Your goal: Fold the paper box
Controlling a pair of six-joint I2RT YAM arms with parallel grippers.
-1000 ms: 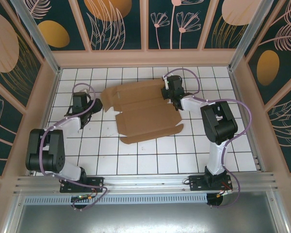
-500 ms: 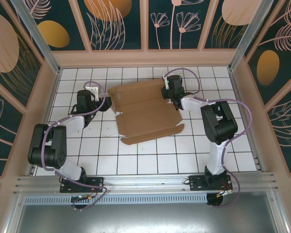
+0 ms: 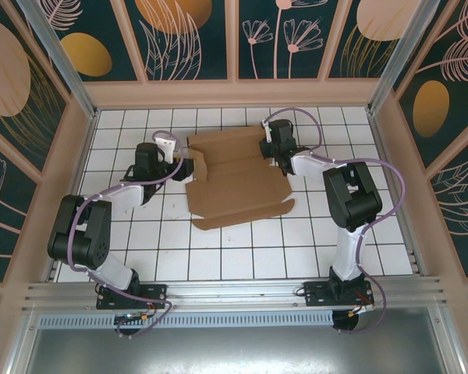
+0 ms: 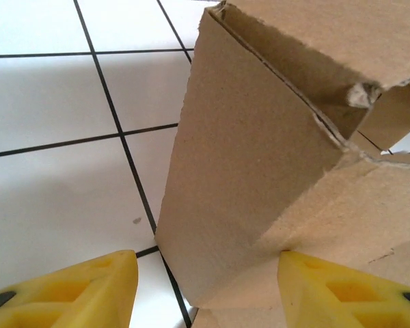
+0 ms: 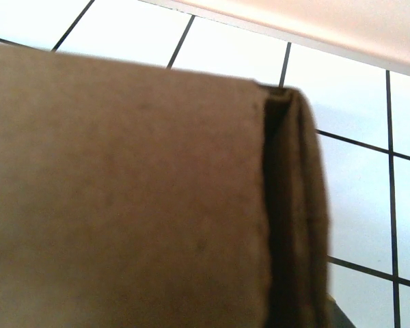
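Observation:
The paper box (image 3: 238, 183) is brown cardboard lying mostly flat on the white tiles mid-table, and its left flap (image 3: 196, 162) is lifted off the floor. My left gripper (image 3: 184, 168) sits at that flap. In the left wrist view the raised flap (image 4: 260, 150) stands between the yellow fingertips (image 4: 82, 290); the left gripper (image 4: 205, 294) is open, and its right finger touches the cardboard. My right gripper (image 3: 274, 149) is at the box's far right edge, shut on a doubled-over piece of the paper box (image 5: 137, 198) that hides its fingers.
Wooden walls (image 3: 78, 148) close in the tiled table (image 3: 242, 257) on three sides. A metal rail (image 3: 234, 292) runs along the near edge by the arm bases. Bare tiles lie in front of the box and to its right.
My left gripper has moved right toward the box and opened wider, pushing the left flap from flat up and inward. The right arm has stayed still.

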